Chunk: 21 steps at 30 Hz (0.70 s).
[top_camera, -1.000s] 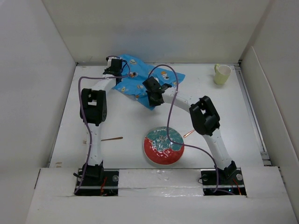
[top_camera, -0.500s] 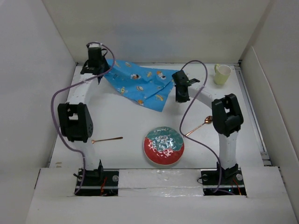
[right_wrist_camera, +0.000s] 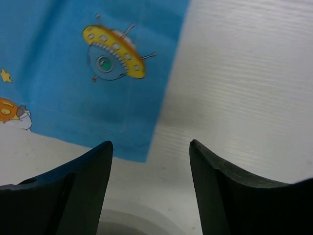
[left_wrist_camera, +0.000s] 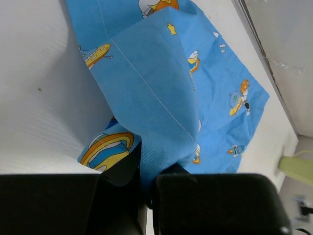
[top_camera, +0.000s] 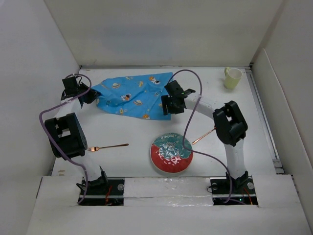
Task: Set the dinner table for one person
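Note:
The blue placemat [top_camera: 132,95] printed with astronauts lies spread on the far left part of the white dinner table [top_camera: 127,127]. My left gripper [top_camera: 90,96] is shut on its left corner. In the left wrist view a fold of the placemat [left_wrist_camera: 195,73] runs up from between the left gripper's [left_wrist_camera: 146,169] fingers. My right gripper [top_camera: 166,105] hovers open at the cloth's near right corner. In the right wrist view the right gripper [right_wrist_camera: 150,147] has the placemat [right_wrist_camera: 73,73] corner between its open fingers.
A red and teal plate [top_camera: 171,152] sits at the near middle. A copper fork [top_camera: 108,146] lies to its left and a copper spoon [top_camera: 203,136] to its right. A pale green cup [top_camera: 233,77] stands at the far right corner. White walls enclose the table.
My left gripper has pulled its corner of the placemat from the far wall toward the near left, flattening the cloth. My right gripper has opened, let go of the cloth and shifted left.

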Tool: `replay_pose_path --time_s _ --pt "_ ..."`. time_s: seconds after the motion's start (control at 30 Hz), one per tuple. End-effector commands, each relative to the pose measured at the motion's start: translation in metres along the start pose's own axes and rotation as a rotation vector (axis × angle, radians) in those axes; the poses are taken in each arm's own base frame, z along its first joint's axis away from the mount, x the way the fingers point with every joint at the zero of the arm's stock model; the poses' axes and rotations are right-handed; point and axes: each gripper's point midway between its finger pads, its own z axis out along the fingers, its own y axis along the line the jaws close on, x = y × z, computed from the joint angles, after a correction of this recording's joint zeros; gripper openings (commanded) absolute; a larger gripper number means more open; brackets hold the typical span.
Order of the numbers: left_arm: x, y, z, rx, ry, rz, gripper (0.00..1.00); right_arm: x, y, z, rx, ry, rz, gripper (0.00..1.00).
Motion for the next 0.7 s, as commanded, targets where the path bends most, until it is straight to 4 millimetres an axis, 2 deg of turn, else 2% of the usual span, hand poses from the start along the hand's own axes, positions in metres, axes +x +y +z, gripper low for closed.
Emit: replay_pose_path --time_s 0.0,0.03,0.17,0.27,0.3,0.33,0.37,0.4,0.43,0.47,0.5,0.57,0.63,0.67 --pt "-0.011 -0.02 -0.003 0.084 -0.016 -0.039 0.0 -0.006 0.027 0.012 -0.04 -0.005 -0.042 0.69" --pt "-0.011 -0.018 -0.002 0.075 -0.014 -0.043 0.0 -0.002 0.028 0.015 -0.021 0.002 -0.051 0.69" --pt "-0.015 -0.004 -0.003 -0.011 -0.042 -0.048 0.0 0.008 0.001 0.026 0.127 0.027 -0.049 0.68" --pt "-0.027 0.013 -0.009 -0.121 -0.112 -0.036 0.0 0.021 -0.013 0.029 0.188 0.066 -0.068 0.55" --pt "-0.038 0.018 -0.016 -0.171 -0.166 -0.023 0.05 0.029 -0.016 0.033 0.196 0.09 -0.071 0.42" --pt "-0.036 0.02 -0.017 -0.177 -0.161 -0.018 0.05 0.033 -0.017 0.034 0.2 0.098 -0.07 0.42" --pt "-0.042 0.018 -0.023 -0.187 -0.185 -0.008 0.11 0.036 -0.017 0.035 0.194 0.106 -0.067 0.37" --pt "-0.046 0.023 -0.025 -0.216 -0.208 -0.008 0.14 0.04 -0.018 0.036 0.195 0.112 -0.068 0.22" --pt "-0.047 0.024 -0.028 -0.228 -0.219 -0.007 0.2 0.042 -0.018 0.036 0.19 0.116 -0.067 0.13" --pt "-0.05 0.023 -0.032 -0.231 -0.235 -0.006 0.33 0.042 -0.026 0.036 0.204 0.117 -0.052 0.05" --pt "-0.053 0.025 -0.036 -0.252 -0.254 -0.007 0.42 0.04 -0.032 0.035 0.215 0.113 -0.043 0.0" --pt "-0.054 0.027 -0.041 -0.269 -0.264 -0.001 0.57 0.029 -0.046 0.024 0.24 0.079 -0.019 0.0" --pt "-0.053 0.026 -0.049 -0.271 -0.274 0.006 0.58 0.014 -0.071 0.016 0.264 0.053 0.031 0.0" --pt "-0.044 0.034 -0.049 -0.285 -0.26 0.003 0.58 0.001 -0.078 0.004 0.266 0.017 0.053 0.0"
